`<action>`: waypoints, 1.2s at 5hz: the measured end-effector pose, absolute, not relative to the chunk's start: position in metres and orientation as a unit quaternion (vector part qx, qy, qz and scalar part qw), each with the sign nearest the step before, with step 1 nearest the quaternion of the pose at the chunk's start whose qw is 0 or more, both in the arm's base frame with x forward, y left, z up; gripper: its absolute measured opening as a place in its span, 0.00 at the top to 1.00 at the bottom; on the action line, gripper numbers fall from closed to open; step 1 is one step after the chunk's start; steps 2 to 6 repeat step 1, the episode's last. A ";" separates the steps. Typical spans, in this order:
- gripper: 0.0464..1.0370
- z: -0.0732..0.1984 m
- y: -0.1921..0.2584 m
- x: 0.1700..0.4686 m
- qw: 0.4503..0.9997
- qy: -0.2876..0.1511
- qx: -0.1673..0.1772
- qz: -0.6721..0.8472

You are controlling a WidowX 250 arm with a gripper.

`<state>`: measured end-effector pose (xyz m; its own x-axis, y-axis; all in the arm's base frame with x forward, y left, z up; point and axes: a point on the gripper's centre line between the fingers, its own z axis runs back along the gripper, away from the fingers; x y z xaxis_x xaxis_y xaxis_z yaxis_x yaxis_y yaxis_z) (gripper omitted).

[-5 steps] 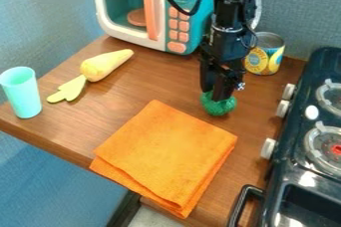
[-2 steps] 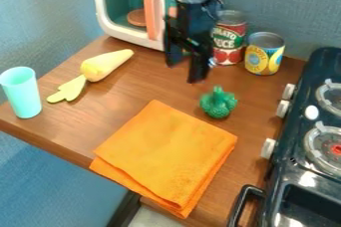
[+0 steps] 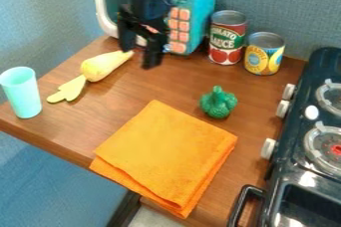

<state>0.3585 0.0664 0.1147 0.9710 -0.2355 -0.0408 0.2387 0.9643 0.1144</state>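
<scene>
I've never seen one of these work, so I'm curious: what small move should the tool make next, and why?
Probably a small shift toward the picture's left, to line the tool up with the thick part of the yellow toy vegetable. The tool hangs open with nothing between its fingers, and in the picture it appears near the vegetable's narrow end.

Gripper (image 3: 138,57) w/ fingers apart hangs in front of teal-&-white toy microwave (image 3: 194,2), nr tip of yellow toy carrot (image 3: 98,67) on brown counter (image 3: 75,126); mint cup (image 3: 23,93) upright at L edge. Tomato sauce can (image 3: 227,39) & yellow-blue can (image 3: 264,54) stand side by side R of microwave, w/ green toy veg (image 3: 218,103) btwn them & folded orange cloth (image 3: 166,154). Dark toy stove (image 3: 291,159) w/ white knobs far R.
</scene>
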 end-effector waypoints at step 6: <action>0.04 0.099 0.095 0.353 0.995 0.036 0.049 -0.082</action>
